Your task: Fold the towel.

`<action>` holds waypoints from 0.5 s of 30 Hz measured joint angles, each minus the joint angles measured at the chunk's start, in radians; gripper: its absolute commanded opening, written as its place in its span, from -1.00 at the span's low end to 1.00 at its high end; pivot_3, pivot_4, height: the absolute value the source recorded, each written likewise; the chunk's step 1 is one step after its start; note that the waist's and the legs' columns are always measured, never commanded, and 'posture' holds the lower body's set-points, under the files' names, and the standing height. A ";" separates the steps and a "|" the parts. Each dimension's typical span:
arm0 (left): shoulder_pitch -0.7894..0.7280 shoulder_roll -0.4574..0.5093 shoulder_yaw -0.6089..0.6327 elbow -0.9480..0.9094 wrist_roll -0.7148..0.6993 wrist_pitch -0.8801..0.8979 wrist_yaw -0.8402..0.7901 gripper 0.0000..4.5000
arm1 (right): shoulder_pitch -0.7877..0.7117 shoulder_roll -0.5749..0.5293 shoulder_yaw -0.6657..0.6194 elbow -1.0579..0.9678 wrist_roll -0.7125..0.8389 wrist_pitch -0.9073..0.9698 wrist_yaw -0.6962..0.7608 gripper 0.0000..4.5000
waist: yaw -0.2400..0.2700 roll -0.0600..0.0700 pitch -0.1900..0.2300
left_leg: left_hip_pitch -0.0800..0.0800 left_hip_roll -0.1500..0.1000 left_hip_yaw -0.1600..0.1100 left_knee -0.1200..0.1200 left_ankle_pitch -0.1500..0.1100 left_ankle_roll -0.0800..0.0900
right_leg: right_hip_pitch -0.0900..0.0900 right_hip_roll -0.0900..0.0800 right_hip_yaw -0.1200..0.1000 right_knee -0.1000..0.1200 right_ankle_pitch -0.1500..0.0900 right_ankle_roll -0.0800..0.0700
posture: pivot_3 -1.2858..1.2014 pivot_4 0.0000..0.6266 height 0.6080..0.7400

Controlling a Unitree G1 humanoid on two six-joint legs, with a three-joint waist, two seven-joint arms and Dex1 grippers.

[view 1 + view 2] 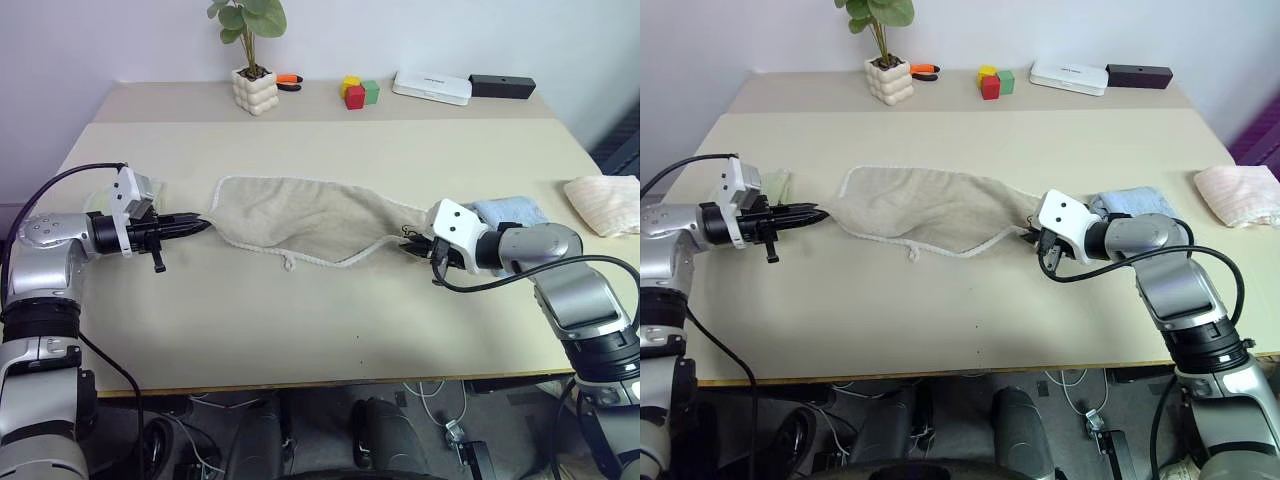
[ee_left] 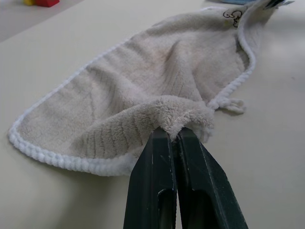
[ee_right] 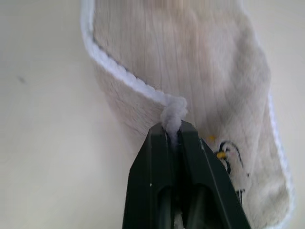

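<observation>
The left arm reached in from the left, silver with a black forearm held nearly level, and its left tool (image 1: 200,224) of two black fingers was pinched tight on one end of the large beige-tan terry towel (image 1: 300,220). The right arm came from the right, angled slightly downward, its right tool (image 1: 412,247) clamped on the opposite white-edged end.

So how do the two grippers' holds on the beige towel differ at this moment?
The left gripper is shut on a bunched fold of plush cloth at one end of the towel; the right gripper is shut on the white stitched edging at the other end, beside the embroidered mark. The left gripper lies nearly level over the table, while the right gripper tips downward. Both are clamped, with the towel stretched between them.
</observation>
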 measured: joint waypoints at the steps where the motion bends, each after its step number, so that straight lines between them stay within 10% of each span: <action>1: 0.001 0.001 0.000 -0.002 -0.001 0.001 0.001 -1.00 | 0.001 -0.008 -0.004 -0.005 0.011 0.005 0.010 -0.99 | 0.000 0.000 0.000 | 0.000 0.000 0.000 0.000 0.000 0.000 | 0.000 0.000 0.000 0.000 0.000 0.000 | 0.03 -0.52 0.92; 8: 0.024 0.047 0.000 0.025 0.001 -0.006 -0.003 -1.00 | 0.071 -0.140 -0.063 0.023 0.064 -0.080 0.122 -0.99 | -0.002 0.000 0.000 | 0.001 0.000 0.000 0.000 0.000 0.001 | 0.000 0.000 0.000 0.000 0.000 0.000 | 0.03 -0.52 0.92; 15: -0.207 -0.103 -0.036 0.319 0.121 -0.224 0.263 -1.00 | -0.303 0.043 -0.006 0.532 -0.157 -0.414 -0.164 -0.99 | -0.004 0.000 0.000 | 0.000 0.000 0.000 0.001 0.002 -0.003 | -0.001 0.000 0.000 0.001 0.001 -0.001 | 0.03 -0.52 0.92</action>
